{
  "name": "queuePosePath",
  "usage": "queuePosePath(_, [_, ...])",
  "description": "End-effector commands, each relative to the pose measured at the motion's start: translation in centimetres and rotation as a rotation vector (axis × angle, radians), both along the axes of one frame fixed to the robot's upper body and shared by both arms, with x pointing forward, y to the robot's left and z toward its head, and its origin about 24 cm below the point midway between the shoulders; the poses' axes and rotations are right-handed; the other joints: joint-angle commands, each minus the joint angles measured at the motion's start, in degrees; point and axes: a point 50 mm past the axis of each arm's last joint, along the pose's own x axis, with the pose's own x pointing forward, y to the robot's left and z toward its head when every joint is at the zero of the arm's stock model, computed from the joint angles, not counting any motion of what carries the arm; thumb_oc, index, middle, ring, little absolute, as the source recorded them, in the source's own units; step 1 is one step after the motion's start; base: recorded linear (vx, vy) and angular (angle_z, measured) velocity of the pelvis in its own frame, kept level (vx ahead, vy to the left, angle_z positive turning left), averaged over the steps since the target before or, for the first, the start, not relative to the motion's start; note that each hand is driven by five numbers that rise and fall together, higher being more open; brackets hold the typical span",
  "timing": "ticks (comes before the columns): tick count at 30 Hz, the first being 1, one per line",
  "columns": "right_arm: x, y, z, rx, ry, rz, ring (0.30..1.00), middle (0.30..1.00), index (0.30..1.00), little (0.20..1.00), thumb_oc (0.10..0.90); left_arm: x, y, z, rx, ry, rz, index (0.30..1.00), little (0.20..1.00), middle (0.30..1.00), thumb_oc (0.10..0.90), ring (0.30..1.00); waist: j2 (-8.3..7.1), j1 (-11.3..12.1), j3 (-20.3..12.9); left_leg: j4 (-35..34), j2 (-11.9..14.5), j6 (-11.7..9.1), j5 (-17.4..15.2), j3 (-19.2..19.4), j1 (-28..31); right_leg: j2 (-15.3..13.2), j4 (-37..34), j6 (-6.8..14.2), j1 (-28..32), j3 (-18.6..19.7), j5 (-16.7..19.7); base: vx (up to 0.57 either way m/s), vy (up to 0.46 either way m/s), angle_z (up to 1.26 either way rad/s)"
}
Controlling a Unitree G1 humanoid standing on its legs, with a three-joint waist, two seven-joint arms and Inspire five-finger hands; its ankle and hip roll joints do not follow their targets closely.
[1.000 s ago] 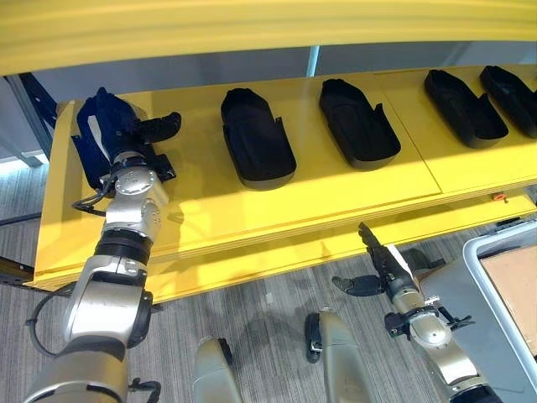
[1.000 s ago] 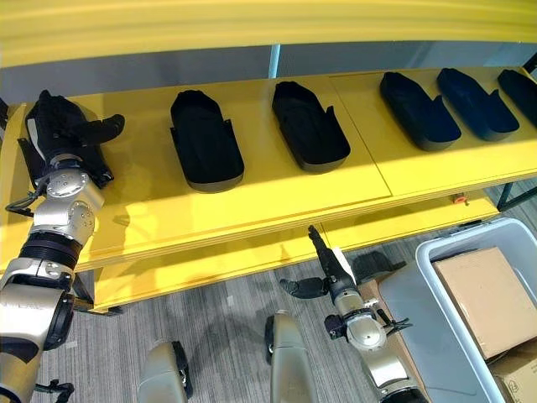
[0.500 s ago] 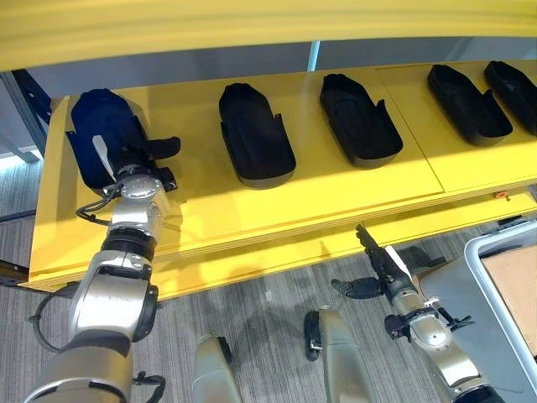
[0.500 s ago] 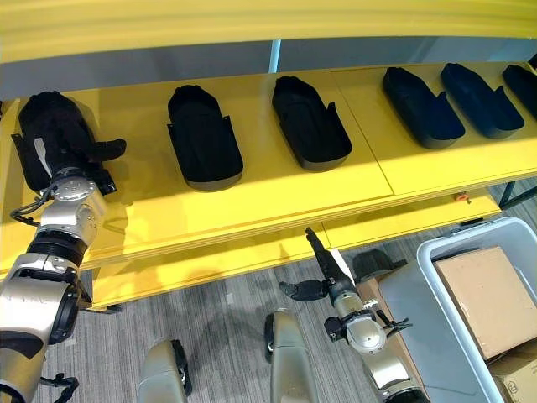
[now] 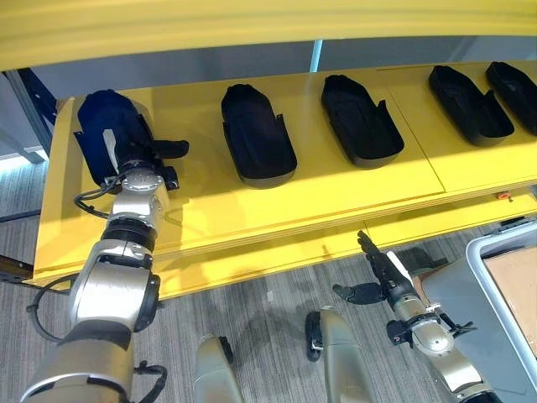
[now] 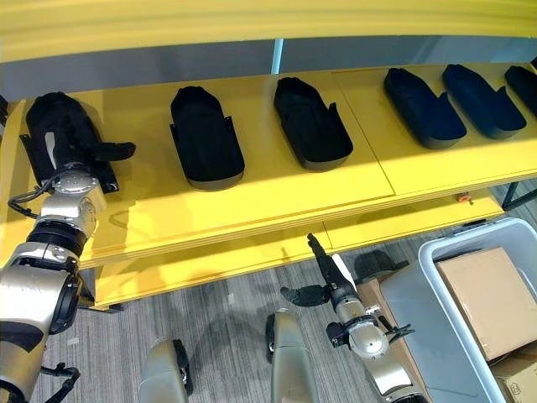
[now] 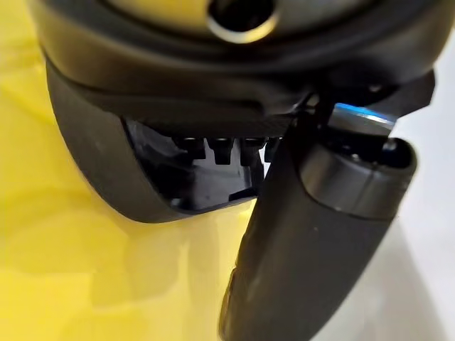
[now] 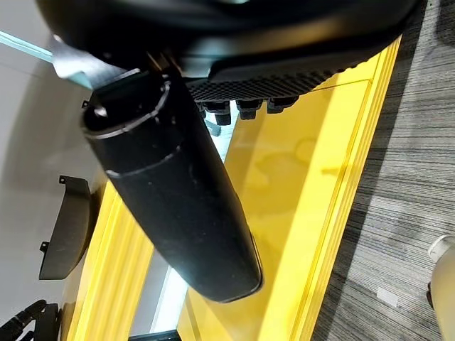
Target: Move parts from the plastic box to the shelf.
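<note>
**Operator:** Left eye view first. I see my left hand [image 5: 132,154] up on the yellow shelf [image 5: 336,189], lying on the black part [image 5: 105,130] at the shelf's left end. That part runs on past the fingertips toward the back of the shelf, and the thumb sticks out to the side, clear of it.

**Listener:** Are the fingers closed on it?

**Operator:** No, they are open, though hard to make out against the dark part.

**Listener:** And the other hand?

**Operator:** My right hand [image 6: 323,269] hangs below the shelf edge over the grey floor, fingers straight and holding nothing, thumb spread wide.

**Listener:** Where are the other parts?

**Operator:** Five more black parts lie in a row on the shelf, closer together at the right end. The plastic box [image 6: 419,323] stands on the floor just beside the right hand, with a cardboard carton [image 6: 482,298] inside.
</note>
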Motion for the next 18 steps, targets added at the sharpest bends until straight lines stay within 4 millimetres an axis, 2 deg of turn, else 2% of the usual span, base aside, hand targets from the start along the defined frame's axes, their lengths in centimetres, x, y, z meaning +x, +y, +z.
queuePosePath(1, [1.1,-0.8,3.8,0.016,-0.193,-0.005,1.000,1.000,1.000,1.000,0.900,0.4,-0.9,2.4,0.078,-0.077,-0.052,1.000,1.000,1.000,0.900,1.000,0.24,0.66,-2.34,-3.82,-0.87,2.10,4.86,-3.96,-1.52,-2.23,-3.32,3.46,5.82,1.46,-1.30,0.00,0.000,0.00])
queuePosePath(13, [1.2,-0.8,3.9,0.018,-0.202,-0.020,1.000,1.000,1.000,1.000,0.900,-0.7,-1.1,2.2,0.027,-0.197,-0.107,1.000,1.000,1.000,0.900,1.000,0.54,1.80,-1.84,-3.61,-1.19,2.24,4.58,-4.21,-1.45,-2.28,-2.94,3.25,5.99,1.27,-1.75,0.00,0.000,0.00])
queuePosePath(15, [1.3,-0.8,3.9,0.017,-0.200,-0.026,1.000,1.000,1.000,1.000,0.900,-1.2,-1.1,1.3,-0.027,-0.220,-0.125,1.000,1.000,1.000,0.900,1.000,0.74,2.05,-1.76,-3.66,-1.28,2.30,4.60,-4.15,-1.46,-2.32,-3.06,3.15,6.19,1.06,-1.81,0.00,0.000,0.05])
queuePosePath(18, [1.3,-0.8,4.0,0.019,-0.204,-0.026,1.000,1.000,1.000,1.000,0.900,-1.3,-1.3,1.1,-0.066,-0.239,-0.140,1.000,1.000,1.000,0.900,1.000,0.78,2.16,-1.69,-3.51,-1.32,2.36,4.57,-4.13,-1.53,-2.34,-2.92,3.11,6.13,1.03,-1.80,0.00,-0.001,0.01])
